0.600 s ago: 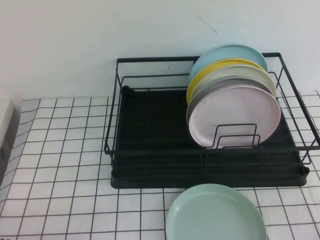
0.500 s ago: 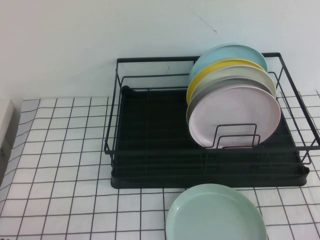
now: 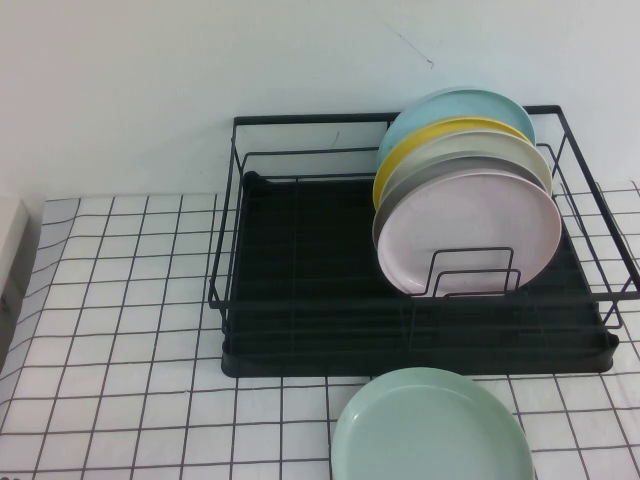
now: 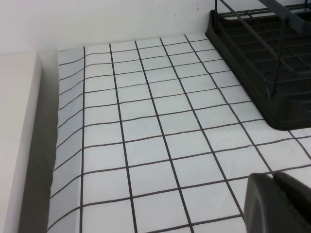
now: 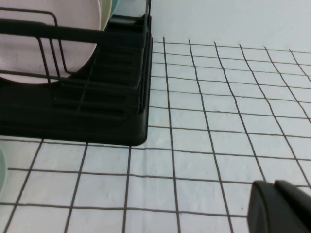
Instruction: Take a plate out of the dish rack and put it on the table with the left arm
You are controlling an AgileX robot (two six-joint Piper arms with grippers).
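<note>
High view shows the pink plate (image 3: 468, 232) standing foremost in the dish rack (image 3: 300, 300), propped by its wire loops — easiest to take. My left tool (image 4: 279, 204) and right tool (image 5: 282, 208) hang over counter (image 3: 120, 330) beside the rack; both are shut, holding nothing.

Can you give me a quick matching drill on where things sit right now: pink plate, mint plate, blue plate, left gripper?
Things:
1. pink plate
2. mint plate
3. blue plate
4. left gripper

Places:
A. flat on the table, in front of the rack
B. rearmost of the upright stack in the rack
C. over bare table left of the rack
D. frontmost of the upright stack

Pairs: 1-D, 2-A, 3-B, 4-C

The right gripper sits low over the table right of the rack.
</note>
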